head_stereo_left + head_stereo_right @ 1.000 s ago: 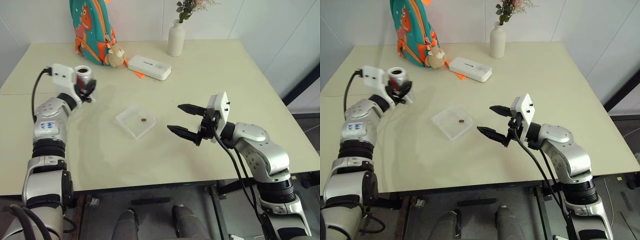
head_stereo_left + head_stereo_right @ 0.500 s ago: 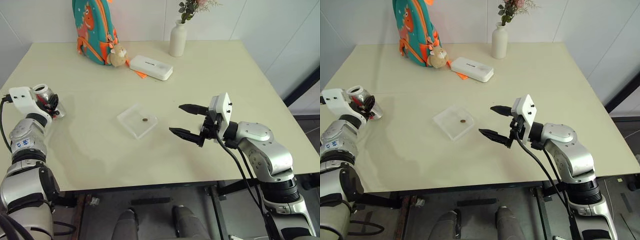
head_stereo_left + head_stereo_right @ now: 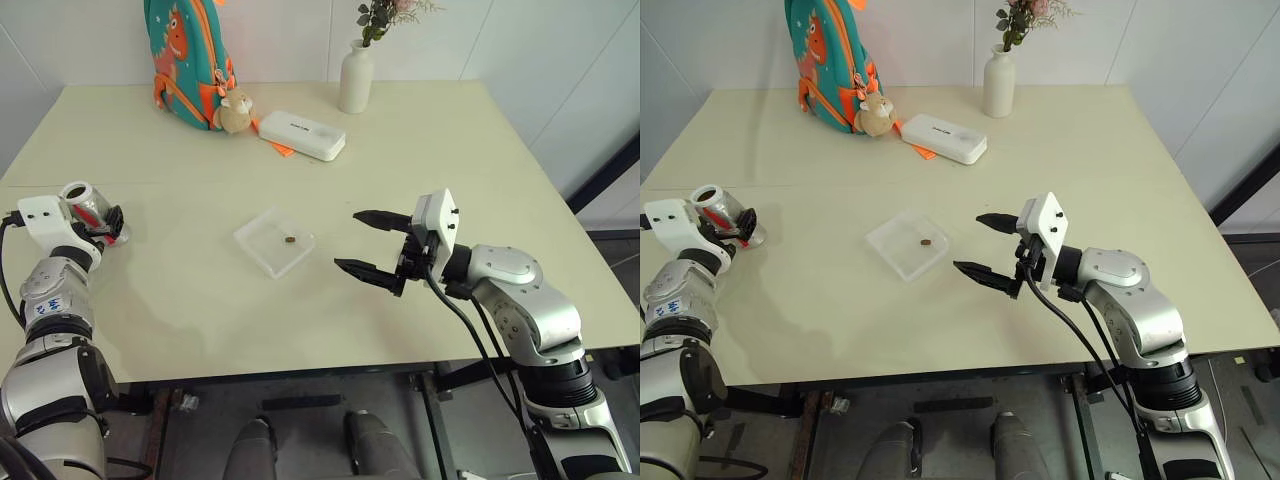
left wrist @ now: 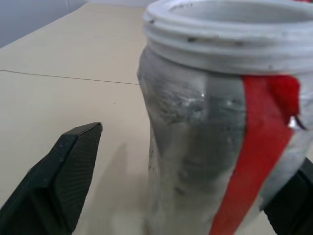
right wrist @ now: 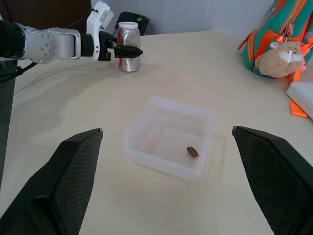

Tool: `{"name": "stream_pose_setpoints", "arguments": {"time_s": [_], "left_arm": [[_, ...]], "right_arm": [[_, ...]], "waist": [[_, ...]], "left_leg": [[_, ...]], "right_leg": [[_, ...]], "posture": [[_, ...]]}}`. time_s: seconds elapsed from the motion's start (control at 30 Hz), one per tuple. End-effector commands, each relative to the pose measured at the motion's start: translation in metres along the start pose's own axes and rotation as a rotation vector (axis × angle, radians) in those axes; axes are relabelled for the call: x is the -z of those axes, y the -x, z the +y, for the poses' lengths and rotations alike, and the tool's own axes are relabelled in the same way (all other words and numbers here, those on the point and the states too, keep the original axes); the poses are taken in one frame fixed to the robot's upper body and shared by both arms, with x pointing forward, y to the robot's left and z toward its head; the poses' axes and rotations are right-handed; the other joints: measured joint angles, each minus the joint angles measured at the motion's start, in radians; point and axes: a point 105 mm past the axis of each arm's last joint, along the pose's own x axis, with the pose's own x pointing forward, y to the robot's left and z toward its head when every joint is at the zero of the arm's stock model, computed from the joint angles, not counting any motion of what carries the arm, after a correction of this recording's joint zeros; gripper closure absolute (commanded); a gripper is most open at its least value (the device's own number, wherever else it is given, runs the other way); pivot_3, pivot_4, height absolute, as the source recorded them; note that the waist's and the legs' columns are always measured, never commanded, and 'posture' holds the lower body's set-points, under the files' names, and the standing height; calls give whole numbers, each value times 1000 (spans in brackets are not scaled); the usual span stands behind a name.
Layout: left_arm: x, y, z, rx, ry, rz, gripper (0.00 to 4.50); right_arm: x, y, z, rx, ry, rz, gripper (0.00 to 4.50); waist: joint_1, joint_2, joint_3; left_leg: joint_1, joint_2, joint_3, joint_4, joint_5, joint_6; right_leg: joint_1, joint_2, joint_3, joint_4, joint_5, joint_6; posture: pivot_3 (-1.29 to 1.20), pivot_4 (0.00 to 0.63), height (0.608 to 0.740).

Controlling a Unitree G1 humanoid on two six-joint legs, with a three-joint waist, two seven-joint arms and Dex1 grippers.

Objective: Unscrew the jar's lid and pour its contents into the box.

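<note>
On the beige table [image 3: 420, 140] the open jar [image 3: 84, 204] stands upright between the spread left gripper [image 3: 108, 226]. Right gripper [image 3: 362, 243], spread and empty, hovers beside the box [image 3: 273, 242] holding one brown bit [image 3: 288, 240].

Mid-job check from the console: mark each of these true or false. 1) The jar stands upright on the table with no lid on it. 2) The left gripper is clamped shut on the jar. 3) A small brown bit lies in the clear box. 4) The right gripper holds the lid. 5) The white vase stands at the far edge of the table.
1) True: the jar stands upright on the table, its mouth open.
2) False: the left gripper has its fingers spread, one on each side of the jar.
3) True: one brown bit lies in the clear box.
4) False: the right gripper is open and holds nothing.
5) True: the white vase stands at the far edge.
</note>
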Motion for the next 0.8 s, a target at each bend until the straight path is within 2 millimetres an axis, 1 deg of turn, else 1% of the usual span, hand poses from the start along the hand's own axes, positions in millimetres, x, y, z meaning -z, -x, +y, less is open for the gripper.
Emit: {"name": "stream_pose_setpoints", "arguments": {"time_s": [0.03,0.07,0.17,0.2,0.3,0.37,0.4,0.47,0.57,0.63,0.67,0.7,0.77,0.8], "left_arm": [[-10,5,11,-1,-7,-40,32],[-9,7,11,12,-11,-44,32],[-2,13,6,83,-107,-25,32],[-1,16,9,76,-97,-30,32],[-1,29,18,60,-101,-53,32],[6,43,20,74,-176,-14,32],[9,48,21,74,-208,9,32],[9,60,16,118,-239,14,32],[-3,82,13,192,-379,11,32],[-7,90,9,219,-421,15,32],[-11,93,7,241,-446,12,32],[-16,96,4,270,-467,2,32],[-25,99,-8,341,-513,-33,32],[-30,101,-22,414,-524,-59,32]], "right_arm": [[-16,-1,5,-18,54,-51,0],[-16,-2,5,-19,54,-53,0],[-16,-1,6,-20,53,-56,0],[-16,-1,7,-19,52,-56,0],[-15,1,9,-17,43,-56,0],[-14,3,12,-24,36,-55,0],[-13,3,12,-27,34,-54,0],[-13,4,13,-33,29,-52,0],[-11,6,15,-57,23,-47,0],[-11,7,15,-66,22,-45,0],[-10,8,15,-73,21,-42,0],[-10,9,15,-80,23,-37,0],[-9,12,15,-90,25,-30,0],[-10,14,15,-93,31,-30,0]], "waist": [[-2,0,0],[-2,0,0],[-5,0,0],[-5,0,0],[-5,0,0],[-5,-1,0],[-6,-1,0],[-5,-1,-1],[-5,-2,-1],[-6,-3,-2],[-6,-3,-2],[-6,-3,-2],[-5,-3,-2],[-4,-3,-2]], "left_leg": [[0,0,0,0,0,0],[0,0,0,0,0,0],[0,0,0,-2,0,0],[0,0,0,-2,0,0],[0,0,1,-4,0,0],[0,1,1,-5,0,-1],[0,1,1,-6,0,-1],[1,1,2,-6,-1,-1],[2,1,2,-6,-1,-1],[3,1,3,-7,-1,-1],[3,1,3,-8,-1,-1],[3,2,3,-9,-1,-1],[3,2,3,-9,0,0],[3,2,4,-9,0,0]], "right_leg": [[0,0,0,0,0,0],[0,0,0,0,0,0],[-1,0,0,0,0,0],[-1,0,0,0,0,-1],[-1,0,0,-1,-1,-1],[-2,0,0,-1,-1,-2],[-2,0,0,-1,-1,-2],[-2,-1,1,-1,-1,-3],[-2,-1,1,-2,-2,-4],[-1,-1,1,-3,-2,-5],[-1,-1,1,-4,-3,-9],[-1,-1,1,-5,-6,-15],[-1,-2,1,-6,-8,-22],[0,-2,1,-7,-8,-22]], "posture": [[0,150,740],[0,150,740],[0,150,740],[0,150,740],[0,150,740],[0,150,740],[0,150,740],[0,150,740],[0,150,740],[0,150,740],[0,150,740],[0,150,740],[0,150,740],[0,150,740]]}}
